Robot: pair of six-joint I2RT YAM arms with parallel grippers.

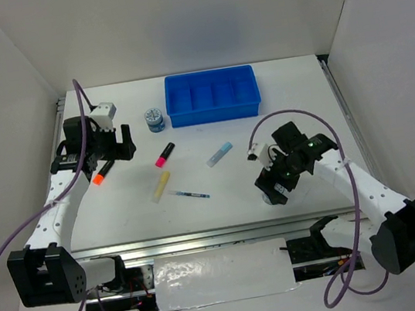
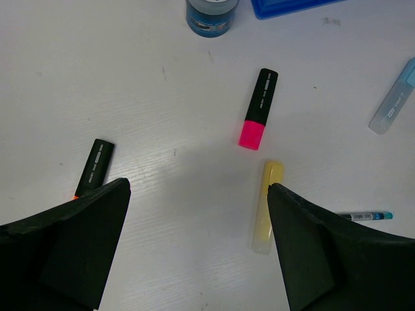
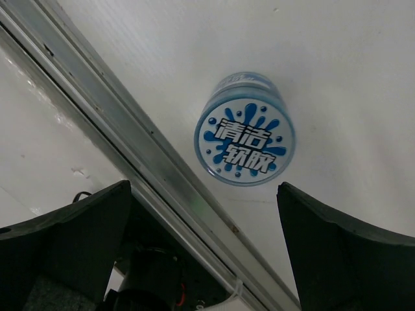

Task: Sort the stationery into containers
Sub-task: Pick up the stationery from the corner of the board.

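Left gripper (image 2: pixel 198 188) agape at 10 o'clock on the table (image 1: pixel 302 110), orange marker (image 2: pixel 96 165) beside one finger. Right gripper (image 3: pixel 204 186) agape at 4 o'clock over a round jar (image 3: pixel 245 136). Blue tray (image 1: pixel 215 113) at 12 o'clock.

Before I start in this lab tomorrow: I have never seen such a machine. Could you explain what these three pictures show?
Two robot arms, the left arm and the right arm, stand at a white table. One picture looks down from above; the others come from wrist cameras, the dark wedges being fingers. The left gripper and right gripper are open, holding nothing. On the table lie an orange marker, pink marker, yellow marker, light blue marker, thin pen, a round jar beside the blue tray, and a second jar below the right gripper.
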